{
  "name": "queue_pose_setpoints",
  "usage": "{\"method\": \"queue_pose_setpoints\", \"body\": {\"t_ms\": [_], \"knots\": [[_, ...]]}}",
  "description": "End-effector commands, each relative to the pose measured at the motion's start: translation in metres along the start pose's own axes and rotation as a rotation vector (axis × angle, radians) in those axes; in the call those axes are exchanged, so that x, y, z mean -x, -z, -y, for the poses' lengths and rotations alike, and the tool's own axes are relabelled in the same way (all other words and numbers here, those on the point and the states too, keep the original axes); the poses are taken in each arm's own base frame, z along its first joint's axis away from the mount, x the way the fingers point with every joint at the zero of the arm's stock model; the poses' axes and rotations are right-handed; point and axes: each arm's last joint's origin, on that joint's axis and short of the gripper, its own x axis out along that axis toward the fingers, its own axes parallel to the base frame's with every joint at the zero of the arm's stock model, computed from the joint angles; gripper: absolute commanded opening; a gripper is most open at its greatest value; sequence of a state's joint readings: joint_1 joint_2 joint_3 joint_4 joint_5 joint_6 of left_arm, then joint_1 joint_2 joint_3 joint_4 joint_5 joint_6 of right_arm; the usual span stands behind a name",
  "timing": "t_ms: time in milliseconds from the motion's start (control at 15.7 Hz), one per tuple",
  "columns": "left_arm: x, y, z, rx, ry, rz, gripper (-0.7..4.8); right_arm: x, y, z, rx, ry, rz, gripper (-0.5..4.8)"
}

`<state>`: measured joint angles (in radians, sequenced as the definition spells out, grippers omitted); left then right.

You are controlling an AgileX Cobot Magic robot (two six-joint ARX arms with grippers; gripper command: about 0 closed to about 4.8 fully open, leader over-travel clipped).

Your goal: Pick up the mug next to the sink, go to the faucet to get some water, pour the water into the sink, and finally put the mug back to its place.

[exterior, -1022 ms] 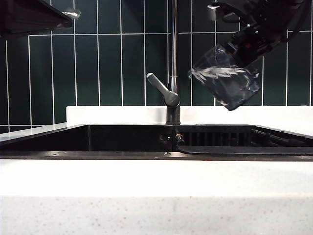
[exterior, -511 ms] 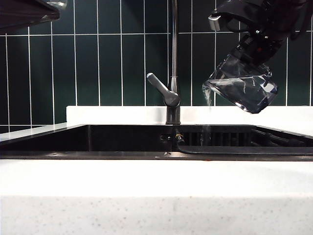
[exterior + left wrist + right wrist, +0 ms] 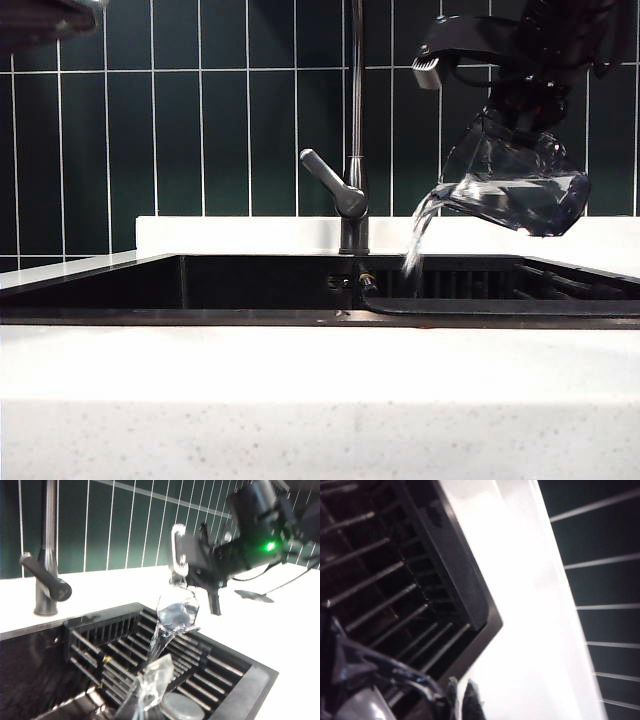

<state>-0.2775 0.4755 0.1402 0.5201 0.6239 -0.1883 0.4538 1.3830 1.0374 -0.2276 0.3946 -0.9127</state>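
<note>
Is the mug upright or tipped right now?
Tipped: the right hand holds the mug tilted, and water streams from its lip into the sink.

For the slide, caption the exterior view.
Right gripper tips glass mug, pouring water into the black sink.

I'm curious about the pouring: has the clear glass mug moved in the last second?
Yes. The clear glass mug, held by the right gripper, has shifted right, away from the tall grey metal faucet, and tipped further, spilling water.
</note>
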Motion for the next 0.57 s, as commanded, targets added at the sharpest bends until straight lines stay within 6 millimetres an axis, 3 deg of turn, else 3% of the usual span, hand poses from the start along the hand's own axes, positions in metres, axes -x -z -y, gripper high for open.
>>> {"method": "queue_pose_setpoints", "body": {"t_ms": [64, 575], "knots": [[0.001, -0.003, 0.001, 0.010, 0.004, 0.021, -0.06, 0.005, -0.005, 0.003, 0.107, 0.063, -0.029, -0.09], [0.002, 0.003, 0.001, 0.026, 0.009, 0.008, -0.06, 0.025, -0.032, -0.019, 0.338, 0.172, -0.141, -0.09]]}}
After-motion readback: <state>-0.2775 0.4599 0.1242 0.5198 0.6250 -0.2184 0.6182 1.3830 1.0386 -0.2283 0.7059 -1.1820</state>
